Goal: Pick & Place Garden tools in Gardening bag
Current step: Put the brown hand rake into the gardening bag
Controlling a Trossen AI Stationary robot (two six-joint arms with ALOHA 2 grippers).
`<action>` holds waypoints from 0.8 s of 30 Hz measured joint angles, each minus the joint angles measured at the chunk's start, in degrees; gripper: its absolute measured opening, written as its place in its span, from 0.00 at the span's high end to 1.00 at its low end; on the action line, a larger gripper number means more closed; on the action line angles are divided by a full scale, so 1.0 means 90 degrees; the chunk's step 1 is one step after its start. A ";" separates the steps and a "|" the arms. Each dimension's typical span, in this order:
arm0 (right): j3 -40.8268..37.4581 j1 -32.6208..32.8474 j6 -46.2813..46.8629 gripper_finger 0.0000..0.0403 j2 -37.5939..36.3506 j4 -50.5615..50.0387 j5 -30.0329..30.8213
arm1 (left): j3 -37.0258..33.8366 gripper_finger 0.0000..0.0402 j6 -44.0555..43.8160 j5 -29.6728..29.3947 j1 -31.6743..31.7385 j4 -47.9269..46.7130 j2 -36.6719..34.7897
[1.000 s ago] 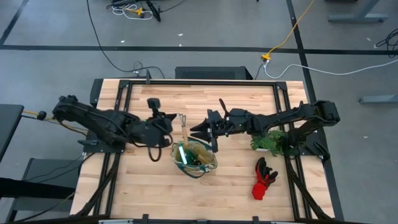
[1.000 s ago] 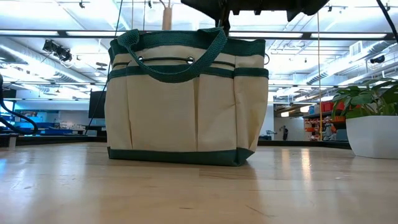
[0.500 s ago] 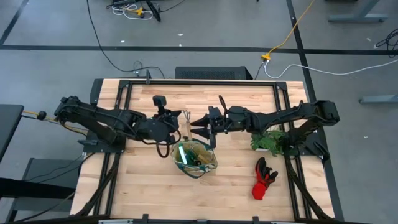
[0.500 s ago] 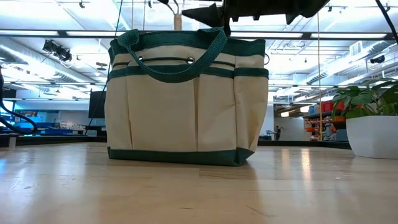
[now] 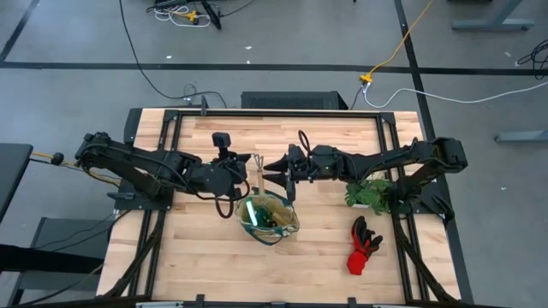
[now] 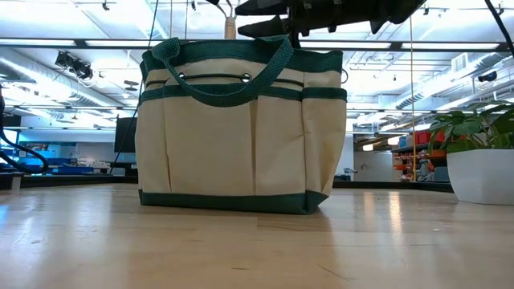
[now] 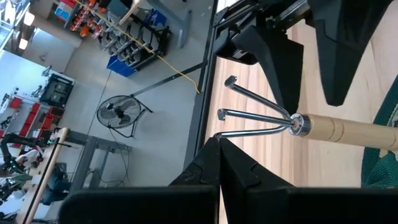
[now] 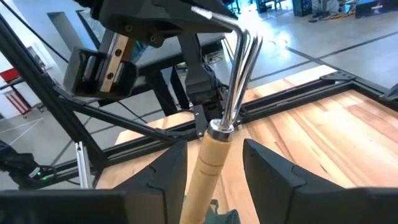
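Observation:
The beige gardening bag [image 6: 241, 136] with green trim stands at mid-table [image 5: 287, 229]. A green spray bottle [image 5: 248, 210] and other tools lie inside it. A wooden-handled mini rake [image 5: 255, 177] stands with its lower end in the bag, its metal tines [image 7: 255, 115] up. My right gripper [image 8: 214, 165] is open, with its fingertips just short of the rake's wooden handle [image 8: 210, 155]. My left gripper [image 7: 219, 144] is shut beside the tines. The red-black gloves [image 5: 364, 244] lie on the table to the right. My left gripper's shut fingertips [image 7: 214, 152] stand right at the tip of the rake's nearest tine [image 7: 219, 133], coming level from the table's left. I cannot tell whether they touch it.
A leafy plant in a white pot [image 5: 372, 192] stands right of the bag, under my right arm, and shows at the right in the low view [image 6: 478, 160]. Bare wooden table lies in front of the bag and at the far side.
My left gripper has moved toward the table's right and far edge. The rake's upper end has swung the same way while its lower end stays in the bag. My right gripper has moved slightly toward the table's far edge.

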 joint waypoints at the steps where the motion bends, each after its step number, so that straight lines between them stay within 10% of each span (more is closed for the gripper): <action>1: 0.0000 -0.0002 0.0002 0.61 0.0000 0.0022 0.0005 | 0.0000 1.00 0.0000 0.0000 0.0000 0.0008 0.0000; 24: 0.0000 -0.0005 0.0221 0.61 0.0000 0.0222 0.0056 | 0.0000 1.00 0.0100 0.0196 0.0001 0.0451 0.0000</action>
